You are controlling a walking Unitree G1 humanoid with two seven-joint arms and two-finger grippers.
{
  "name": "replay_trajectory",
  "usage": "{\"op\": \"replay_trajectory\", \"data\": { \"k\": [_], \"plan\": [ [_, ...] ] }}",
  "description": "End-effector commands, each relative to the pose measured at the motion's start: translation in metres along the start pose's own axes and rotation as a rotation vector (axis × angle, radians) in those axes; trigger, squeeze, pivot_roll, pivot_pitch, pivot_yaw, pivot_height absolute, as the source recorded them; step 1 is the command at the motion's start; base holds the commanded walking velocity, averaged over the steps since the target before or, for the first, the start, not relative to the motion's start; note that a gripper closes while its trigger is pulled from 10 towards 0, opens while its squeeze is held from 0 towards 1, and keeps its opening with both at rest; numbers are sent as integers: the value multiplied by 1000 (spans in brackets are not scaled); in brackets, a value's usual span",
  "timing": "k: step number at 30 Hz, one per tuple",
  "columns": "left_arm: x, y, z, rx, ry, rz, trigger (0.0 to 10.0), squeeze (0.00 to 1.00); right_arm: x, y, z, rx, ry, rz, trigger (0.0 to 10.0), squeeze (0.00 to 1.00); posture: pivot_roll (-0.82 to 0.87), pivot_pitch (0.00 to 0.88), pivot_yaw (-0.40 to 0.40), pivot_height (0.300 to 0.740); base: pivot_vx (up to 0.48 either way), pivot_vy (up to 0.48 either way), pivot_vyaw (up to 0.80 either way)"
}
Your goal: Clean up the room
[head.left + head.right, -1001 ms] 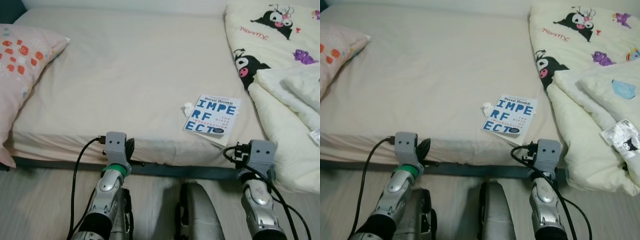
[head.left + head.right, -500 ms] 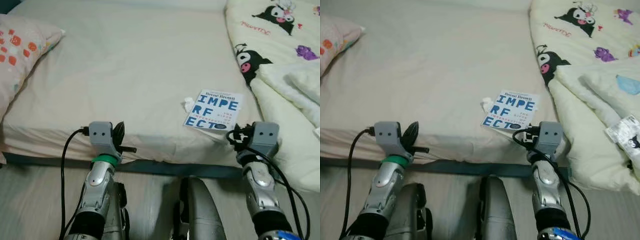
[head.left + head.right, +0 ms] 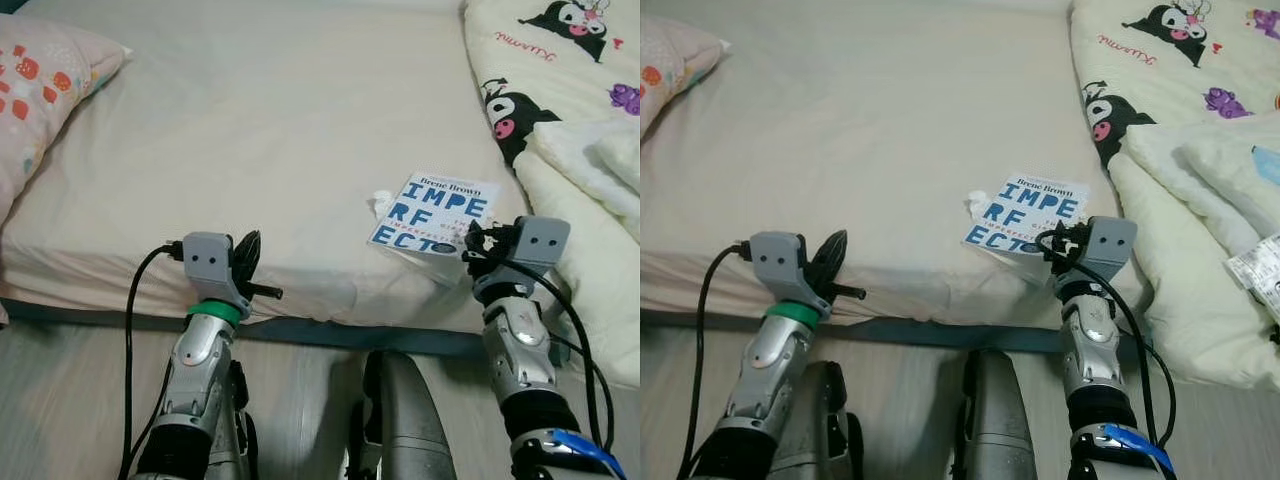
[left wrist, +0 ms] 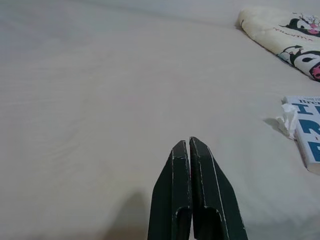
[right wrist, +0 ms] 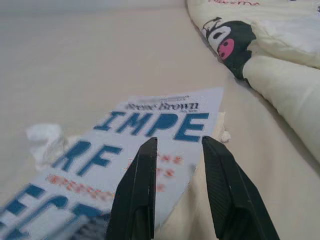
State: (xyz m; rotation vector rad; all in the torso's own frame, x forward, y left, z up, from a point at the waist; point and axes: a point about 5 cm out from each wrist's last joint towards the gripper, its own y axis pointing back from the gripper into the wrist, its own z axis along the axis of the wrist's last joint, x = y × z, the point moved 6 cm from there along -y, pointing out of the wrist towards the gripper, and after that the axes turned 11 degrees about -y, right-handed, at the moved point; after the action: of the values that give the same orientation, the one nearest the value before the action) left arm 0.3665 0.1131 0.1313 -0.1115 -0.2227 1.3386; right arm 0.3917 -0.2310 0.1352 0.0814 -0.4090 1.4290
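A white paperback book (image 3: 434,214) with blue lettering lies near the front edge of a beige bed (image 3: 270,120), a crumpled tissue (image 3: 381,204) touching it. The right gripper (image 5: 177,150), fingers parted and empty, hovers over its near corner. The left gripper (image 4: 189,150), fingers pressed together, holds nothing.

Left gripper (image 4: 190,150) fingers pressed together — right gripper (image 5: 177,150) fingers parted

A wide bed (image 3: 250,130) with a plain cream sheet runs across the view. A pink pillow (image 3: 35,110) with red and orange spots lies at its left end. The floor (image 3: 70,400) in front of the bed is pale grey wood.
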Motion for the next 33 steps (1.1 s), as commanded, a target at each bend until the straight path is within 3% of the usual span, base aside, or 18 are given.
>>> {"op": "replay_trajectory", "data": {
  "k": [1,6,8,9,11,17,20,27,28,29,33],
  "plan": [
    [0,3,-5,18,20,0,10000,0,-5,6,-2,-1,-45,-21,10000,0,-17,218,-4,595,0,0,0],
    [-9,0,-6,36,36,-49,10000,0,8,7,-16,81,-193,30,10000,0,-23,218,4,595,0,0,0],
    [-17,-1,-9,53,40,-82,10000,0,17,10,-40,217,-161,95,10000,0,-27,213,6,595,0,0,0],
    [-17,-1,-9,53,40,-82,10000,0,17,10,-40,217,-161,95,10000,0,-27,213,6,595,0,0,0],
    [-21,-2,-10,56,42,-93,10000,0,19,15,-58,323,-142,121,10000,0,-29,210,6,595,0,0,0],
    [-21,-2,-9,57,43,-92,10000,0,-9,28,-83,443,-149,-30,10000,0,-28,202,1,595,0,0,0],
    [-20,-2,-9,58,43,-91,10000,0,-9,30,-83,439,-195,-41,10000,0,-26,199,-1,595,0,0,0],
    [-20,-1,-8,53,48,-99,10000,0,-23,24,-60,286,-377,-130,10000,0,-24,193,4,595,0,0,0],
    [-22,-2,-7,52,52,-107,10000,0,-34,24,-54,242,-418,-177,10000,702,-24,193,5,595,0,0,0],
    [-24,-2,-6,50,53,-116,10000,0,-43,24,-49,209,-459,-219,10000,1000,-25,193,6,595,0,0,0],
    [-28,-2,-6,50,46,-134,10000,0,-57,26,-48,197,-497,-272,10000,1000,-26,196,8,595,0,0,0]
  ]
}}
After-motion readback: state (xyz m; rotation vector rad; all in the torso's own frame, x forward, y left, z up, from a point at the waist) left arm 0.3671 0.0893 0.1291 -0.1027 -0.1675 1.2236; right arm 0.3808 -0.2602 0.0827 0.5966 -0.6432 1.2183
